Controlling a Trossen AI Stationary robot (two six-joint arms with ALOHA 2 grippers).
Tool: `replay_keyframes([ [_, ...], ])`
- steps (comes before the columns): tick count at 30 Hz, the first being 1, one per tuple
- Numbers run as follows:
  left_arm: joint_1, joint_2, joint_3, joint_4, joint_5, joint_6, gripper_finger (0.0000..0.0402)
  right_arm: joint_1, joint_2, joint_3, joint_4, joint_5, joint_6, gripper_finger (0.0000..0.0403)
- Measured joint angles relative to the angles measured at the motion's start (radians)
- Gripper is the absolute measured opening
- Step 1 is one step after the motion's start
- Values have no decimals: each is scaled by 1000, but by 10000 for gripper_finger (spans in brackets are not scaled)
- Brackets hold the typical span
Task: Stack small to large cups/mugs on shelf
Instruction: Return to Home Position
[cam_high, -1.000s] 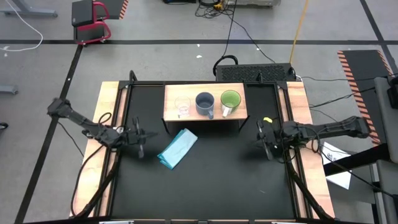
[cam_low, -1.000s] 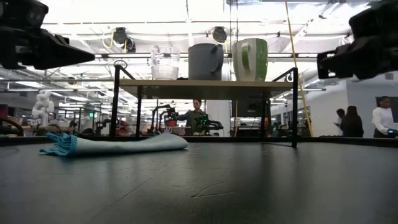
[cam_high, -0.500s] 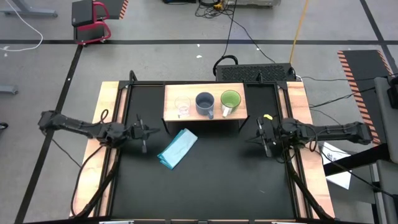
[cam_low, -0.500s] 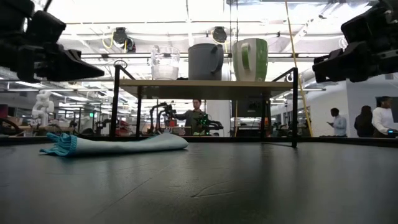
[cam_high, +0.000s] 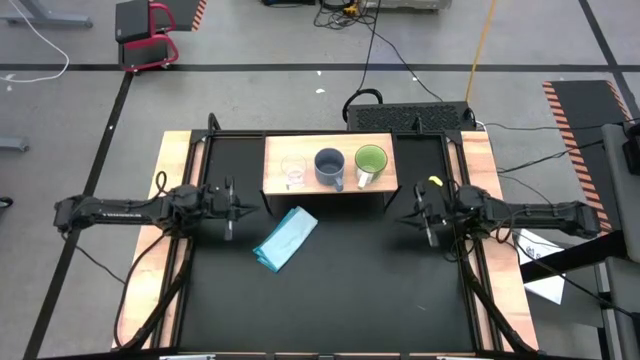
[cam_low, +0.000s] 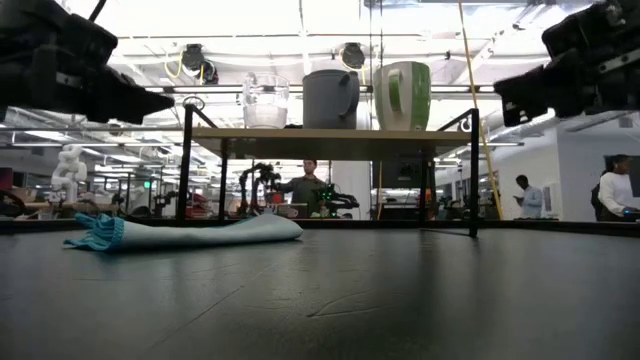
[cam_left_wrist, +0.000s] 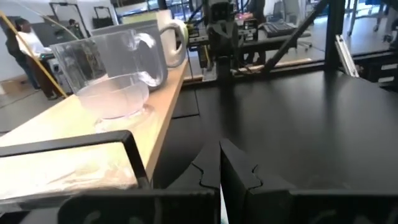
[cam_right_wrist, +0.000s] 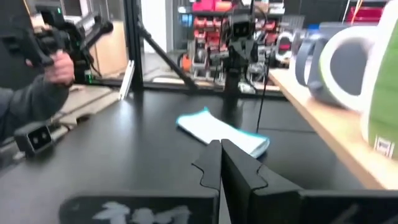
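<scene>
Glass cup (cam_high: 293, 171), grey mug (cam_high: 329, 164), green mug (cam_high: 371, 160) on shelf (cam_high: 275, 150); cloth (cam_high: 286, 238) on table (cam_high: 340, 290)

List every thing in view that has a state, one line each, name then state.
clear glass cup: upright on the shelf, left-arm end of the row.
grey-blue mug: upright, middle of the row.
lime-green mug: upright, right-arm end.
shelf: holds all three.
blue cloth: folded, lying on the table.
left gripper: shut, empty.
right gripper: shut, empty.

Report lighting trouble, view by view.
Low view: ceiling lamps behind the light-wood shelf leave the left gripper and right gripper as silhouettes. High view: even light on the black table. Left wrist view: highlights on the small clear glass cup.
</scene>
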Motion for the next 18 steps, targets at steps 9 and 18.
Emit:
replay_keyframes([
  [9,0,-22,0,-8,-1,29,0,0,-43,0,2,-2,26,0],
  [18,0,-104,0,-15,-4,69,0,4,-128,0,3,-7,10,0],
])
